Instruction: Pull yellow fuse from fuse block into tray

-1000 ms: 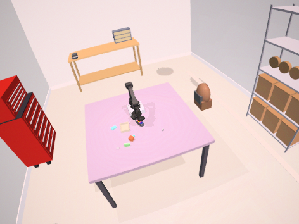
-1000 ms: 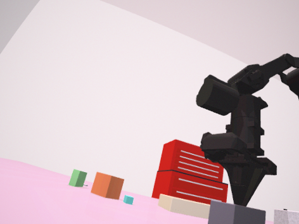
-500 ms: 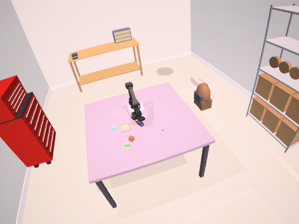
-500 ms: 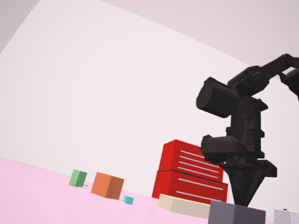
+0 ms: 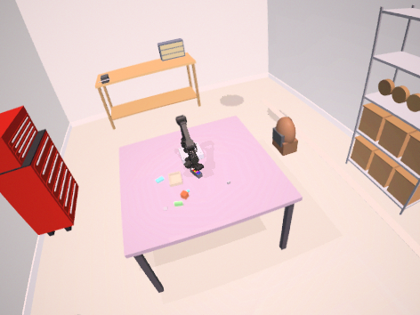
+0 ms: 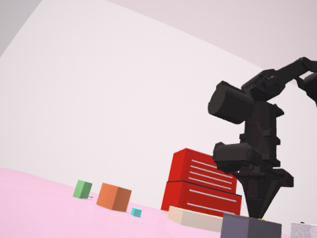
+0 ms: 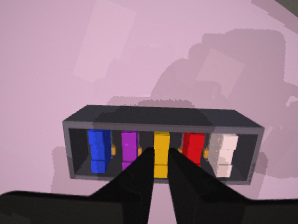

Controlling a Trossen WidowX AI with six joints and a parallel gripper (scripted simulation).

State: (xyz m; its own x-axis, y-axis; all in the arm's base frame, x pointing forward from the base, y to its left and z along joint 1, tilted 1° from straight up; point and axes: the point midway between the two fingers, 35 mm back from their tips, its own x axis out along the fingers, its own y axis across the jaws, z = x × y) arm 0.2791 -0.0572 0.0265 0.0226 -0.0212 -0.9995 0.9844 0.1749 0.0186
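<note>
The fuse block (image 5: 198, 174) (image 6: 236, 228) (image 7: 160, 115) is a dark grey open box on the pink table. In the wrist view, the yellow fuse (image 7: 161, 141) stands upright in its middle slot, between the purple fuse (image 7: 130, 145) and the red fuse (image 7: 193, 145). The blue fuse (image 7: 99, 150) and the white fuse (image 7: 225, 150) stand at the ends. My gripper (image 7: 160, 154) (image 6: 256, 218) points down over the block and is shut on the yellow fuse, with a fingertip on each side. The fingers hide the lower parts of the neighbouring fuses. The beige tray (image 5: 175, 179) (image 6: 198, 218) is empty.
An orange block (image 5: 184, 195) (image 6: 112, 197), a green block (image 5: 178, 204) (image 6: 82, 189) and a small cyan cube (image 5: 188, 190) (image 6: 136, 212) lie near the tray. A flat cyan block (image 5: 159, 179) lies beside the tray. A tiny grey piece (image 5: 229, 182) lies farther right.
</note>
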